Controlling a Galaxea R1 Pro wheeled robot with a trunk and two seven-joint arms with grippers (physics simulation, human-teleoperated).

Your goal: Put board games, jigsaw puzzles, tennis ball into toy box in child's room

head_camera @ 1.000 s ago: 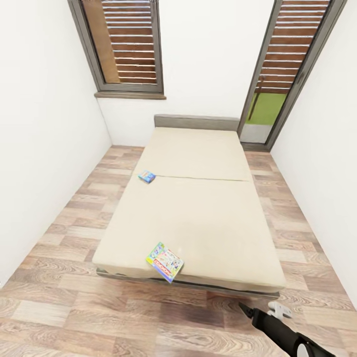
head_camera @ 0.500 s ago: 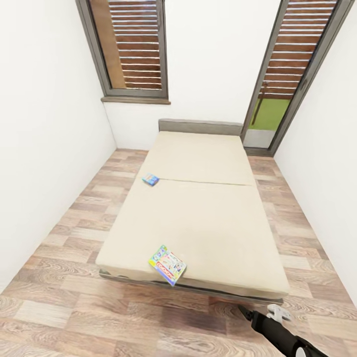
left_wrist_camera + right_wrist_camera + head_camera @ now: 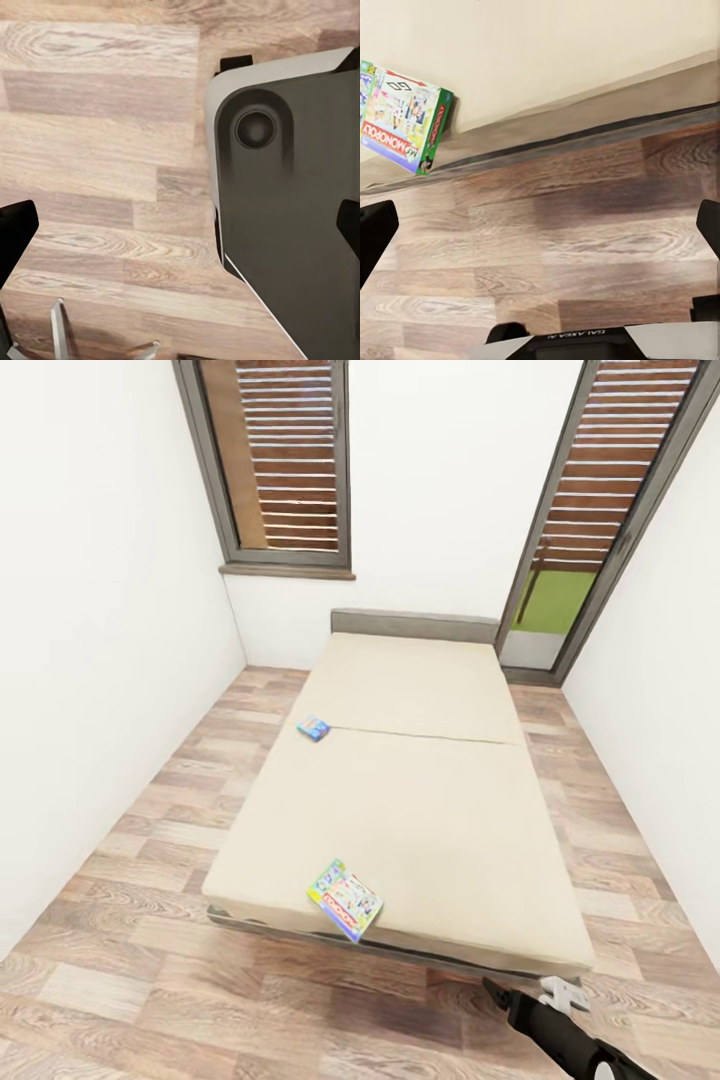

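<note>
The bed point(image 3: 420, 810) fills the middle of the narrow room, with its beige cover and grey headboard. Two board games lie on it. A pale green multicoloured box point(image 3: 345, 901) sits at the foot, overhanging the near edge, and appears again in the right wrist view point(image 3: 405, 116). A small blue box point(image 3: 314, 728) rests at the bed's left edge, halfway up. My right arm point(image 3: 560, 1035) reaches low over the floor before the bed's near right corner, and its gripper point(image 3: 542, 229) is open and empty. The left gripper point(image 3: 182, 229) is open over the floor. The table, toy box, jigsaw puzzles and tennis ball are out of view.
White walls close in on both sides, leaving strips of wood floor point(image 3: 150, 810) left and right of the bed. A shuttered window point(image 3: 280, 460) and a glass door point(image 3: 570, 540) stand at the far end. My own dark base point(image 3: 292, 217) sits close beside the left gripper.
The whole head view has shifted, so the camera has moved and the bed sits slightly further right and lower in the picture. Both boxes lie where they were on the bed.
</note>
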